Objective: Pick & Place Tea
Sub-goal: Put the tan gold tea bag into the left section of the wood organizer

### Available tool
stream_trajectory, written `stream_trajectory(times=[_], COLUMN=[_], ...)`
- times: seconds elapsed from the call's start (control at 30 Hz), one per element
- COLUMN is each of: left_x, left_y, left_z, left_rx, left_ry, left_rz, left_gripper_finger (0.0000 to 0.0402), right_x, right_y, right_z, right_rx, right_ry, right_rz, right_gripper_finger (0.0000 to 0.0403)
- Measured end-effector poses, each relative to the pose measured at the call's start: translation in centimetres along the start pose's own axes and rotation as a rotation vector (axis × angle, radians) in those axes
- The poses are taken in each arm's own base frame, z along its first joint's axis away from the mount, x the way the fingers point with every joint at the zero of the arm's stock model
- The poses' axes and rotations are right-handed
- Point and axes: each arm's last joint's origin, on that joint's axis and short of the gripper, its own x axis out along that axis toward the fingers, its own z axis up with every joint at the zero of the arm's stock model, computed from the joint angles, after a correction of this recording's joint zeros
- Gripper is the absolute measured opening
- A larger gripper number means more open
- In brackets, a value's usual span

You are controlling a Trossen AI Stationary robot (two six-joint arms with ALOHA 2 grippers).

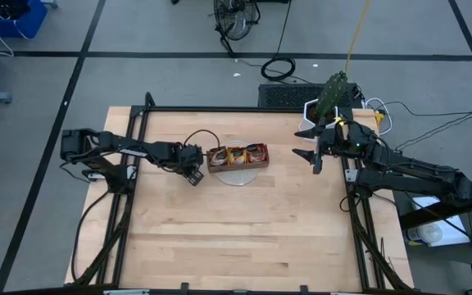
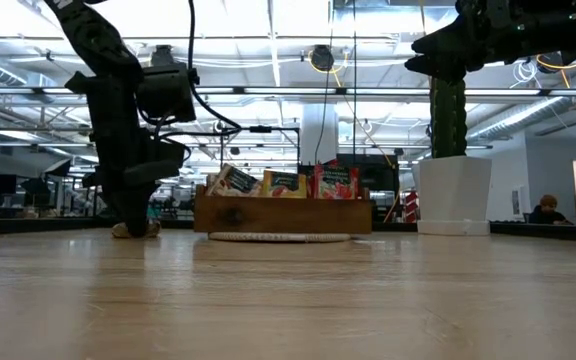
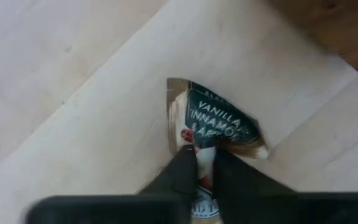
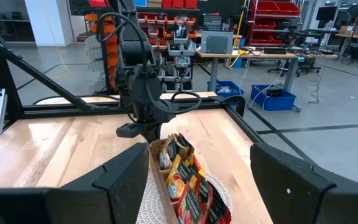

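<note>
My left gripper (image 1: 193,175) is down at the table just left of the brown wooden tray (image 1: 238,157), shut on a pale beige tea sachet with a dark label (image 3: 219,121). In the low view this sachet (image 2: 121,230) shows at table level under the gripper. The tray holds beige (image 2: 233,182), orange-yellow (image 2: 283,183) and red (image 2: 336,182) sachets standing upright in its three compartments. My right gripper (image 1: 310,143) is open and empty, raised above the table to the right of the tray. My left gripper pinches the beige sachet between its two fingers (image 3: 179,174), which point down from above. They meet it below the dark label (image 3: 199,149), and the sachet shows on both sides of the fingertips. It rests on the table.
The tray stands on a round white woven mat. A white pot with a cactus (image 1: 322,106) stands at the table's far right corner. Black frame rails run along the table's left, right and far edges. Bare wood (image 1: 244,238) lies toward the near edge.
</note>
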Motion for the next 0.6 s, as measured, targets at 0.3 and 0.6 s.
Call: stream_trajectory(times=[0.3,0.6], left_x=[-2.7,-9.6], left_y=[-0.9,-5.4], left_z=[-0.2,-0.8], left_rx=[0.044,0.028], left_ry=[-0.127,-0.633], left_rz=[0.032,0.068], left_gripper_finger=[0.0015,0.0014], right_x=[0.0,0.0], right_y=[0.0,0.0], right_z=[0.0,0.1], right_rx=[0.013,0.013], right_ry=[0.000,-0.009], right_rz=[0.000,-0.003], right_gripper_finger=[0.0260,0.0260])
